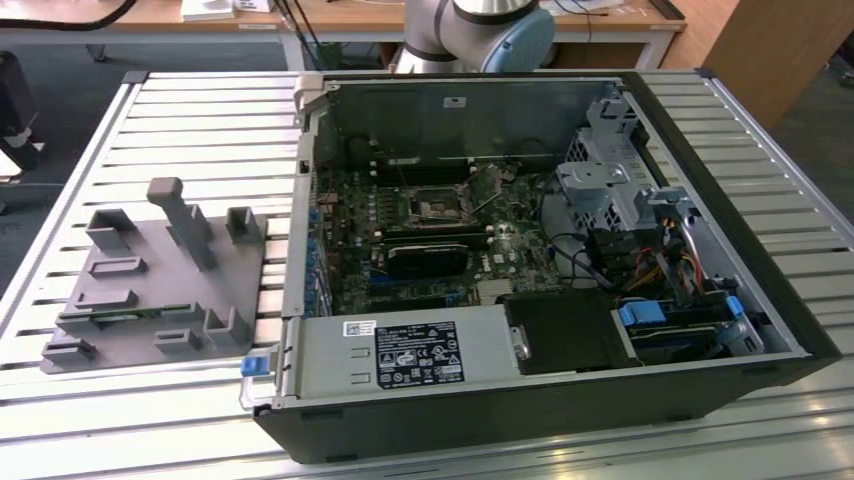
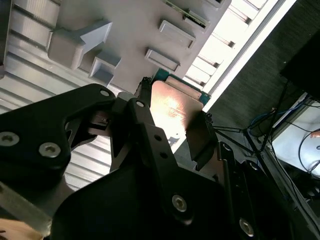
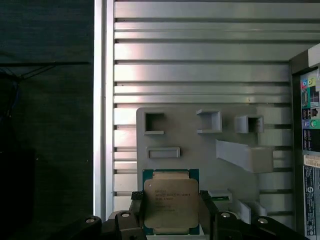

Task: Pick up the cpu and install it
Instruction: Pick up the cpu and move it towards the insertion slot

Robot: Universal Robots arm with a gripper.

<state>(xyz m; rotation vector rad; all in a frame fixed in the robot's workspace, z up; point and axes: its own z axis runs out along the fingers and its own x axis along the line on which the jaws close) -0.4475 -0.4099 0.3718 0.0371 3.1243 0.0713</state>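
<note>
The cpu (image 3: 171, 202) flat between the two black fingers (image 3: 207, 216).

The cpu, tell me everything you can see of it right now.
The cpu is a flat square chip: a silver-grey metal lid with faint print, sitting on a green board that shows as a thin rim. The gripper holds it, with black fingers pressing two opposite edges. In both wrist views its lid faces the camera, and it appears lifted clear of the grey fixture on the slatted table behind it.
</note>
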